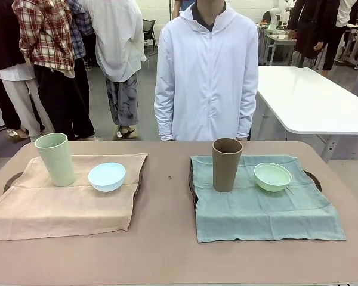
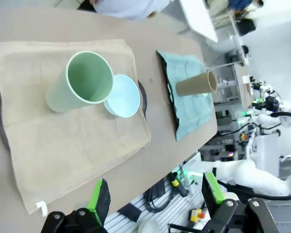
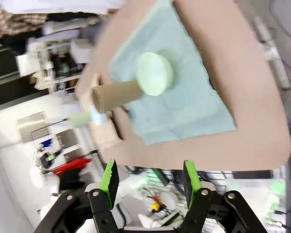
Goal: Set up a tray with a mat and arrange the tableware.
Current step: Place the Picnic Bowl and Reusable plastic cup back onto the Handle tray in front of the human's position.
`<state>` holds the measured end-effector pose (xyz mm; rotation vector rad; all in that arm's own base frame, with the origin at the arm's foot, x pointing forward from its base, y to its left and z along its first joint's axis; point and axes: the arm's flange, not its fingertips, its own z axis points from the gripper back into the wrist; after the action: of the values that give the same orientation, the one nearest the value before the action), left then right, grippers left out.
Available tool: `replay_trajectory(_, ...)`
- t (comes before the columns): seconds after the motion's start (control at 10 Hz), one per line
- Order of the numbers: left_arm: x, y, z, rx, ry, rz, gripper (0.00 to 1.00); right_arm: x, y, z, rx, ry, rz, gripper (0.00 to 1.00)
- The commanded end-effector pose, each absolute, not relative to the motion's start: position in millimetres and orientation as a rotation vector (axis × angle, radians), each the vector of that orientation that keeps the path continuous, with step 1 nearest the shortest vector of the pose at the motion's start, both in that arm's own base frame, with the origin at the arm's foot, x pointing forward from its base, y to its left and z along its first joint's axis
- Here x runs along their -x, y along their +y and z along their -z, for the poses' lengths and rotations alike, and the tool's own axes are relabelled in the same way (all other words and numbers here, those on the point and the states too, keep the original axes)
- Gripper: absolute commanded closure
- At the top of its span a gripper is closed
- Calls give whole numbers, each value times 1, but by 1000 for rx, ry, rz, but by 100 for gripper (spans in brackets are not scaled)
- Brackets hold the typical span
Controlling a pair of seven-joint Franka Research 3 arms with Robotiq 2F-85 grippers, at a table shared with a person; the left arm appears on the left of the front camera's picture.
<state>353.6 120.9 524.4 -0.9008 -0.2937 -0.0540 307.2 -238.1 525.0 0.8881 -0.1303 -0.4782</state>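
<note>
In the front view two dark trays sit on the brown table (image 1: 173, 250), each draped with a cloth mat. At the left of the frame a beige mat (image 1: 65, 205) carries the pale green tumbler (image 1: 55, 158), a tall, handleless, slightly flared cup standing upright, with the light blue bowl (image 1: 107, 176) just beside it to the right. At the right of the frame a teal mat (image 1: 262, 208) carries the brown tumbler (image 1: 227, 164), also upright and matte, and the mint green bowl (image 1: 272, 176) near it to the right, small, round and shallow. The dark rim of the right tray (image 1: 192, 187) shows along the mat's left edge. A person in a white zipped jacket (image 1: 206, 77) stands at the far side of the table, upper centre.

In the left wrist view the left gripper (image 2: 155, 196) sits at the bottom edge, its green-padded fingers well apart and holding nothing, above the table edge. In the right wrist view the right gripper (image 3: 150, 179) also shows at the bottom, jaws parted with nothing between them, off the table's edge.
</note>
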Motion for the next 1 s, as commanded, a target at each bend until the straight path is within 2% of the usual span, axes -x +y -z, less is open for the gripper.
replay_trajectory(0.0,-350,139,-504,1012,-325,42,0,-309,-250,-515,-991,-109,420,30)
replay_trajectory(0.4,-325,166,-469,1102,-348,-56,0,-300,-253,-475,-1015,-21,411,30)
replay_trajectory(0.6,-320,171,-465,1094,-361,-54,0,-297,-259,-466,-1037,-54,422,30)
replay_trajectory(0.7,-318,165,-471,1040,-373,-16,0,-296,-260,-468,-1051,-134,409,30)
replay_trajectory(0.8,-321,173,-467,1087,-333,-76,0,-301,-256,-467,-1025,-28,439,30)
replay_trajectory(0.9,-321,173,-467,1087,-333,-76,0,-301,-256,-467,-1025,-28,439,30)
